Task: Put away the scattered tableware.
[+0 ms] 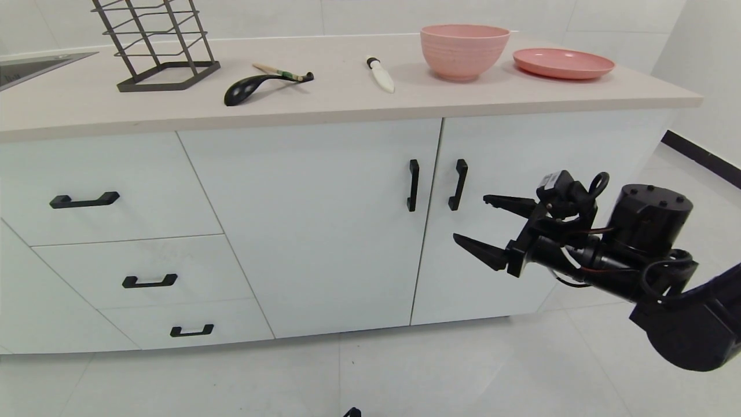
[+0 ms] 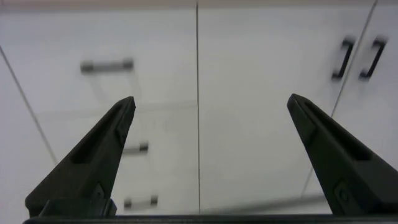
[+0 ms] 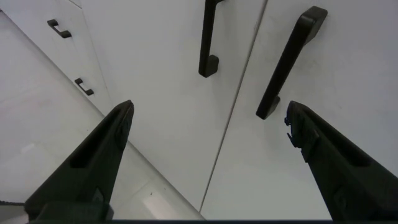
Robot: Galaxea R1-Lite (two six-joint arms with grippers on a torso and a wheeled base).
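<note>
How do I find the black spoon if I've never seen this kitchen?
Look on the long beige countertop above the white cabinets. Just right of the dark wire rack lies the black spoon, chopsticks across its handle. It is the only black utensil there.

A round matte bowl [image 1: 465, 51] is soft pink with faint horizontal ribbing, and the shallow round plate [image 1: 563, 62] is the same pink, unpatterned. The curved plastic spoon [image 1: 255, 87] is glossy black. The wooden chopsticks [image 1: 282, 72] are pale tan with a green band. The slim pointed utensil [image 1: 380, 74] is cream-white with a black band. The wire rack [image 1: 159, 43] is dark grey. The smooth worktop [image 1: 347, 98] is pale beige, and the cabinet doors [image 1: 324, 231] are plain white with black bar handles [image 1: 413, 185]. The right tool [image 1: 470, 218] and left tool [image 2: 212, 98] are matte black.
</note>
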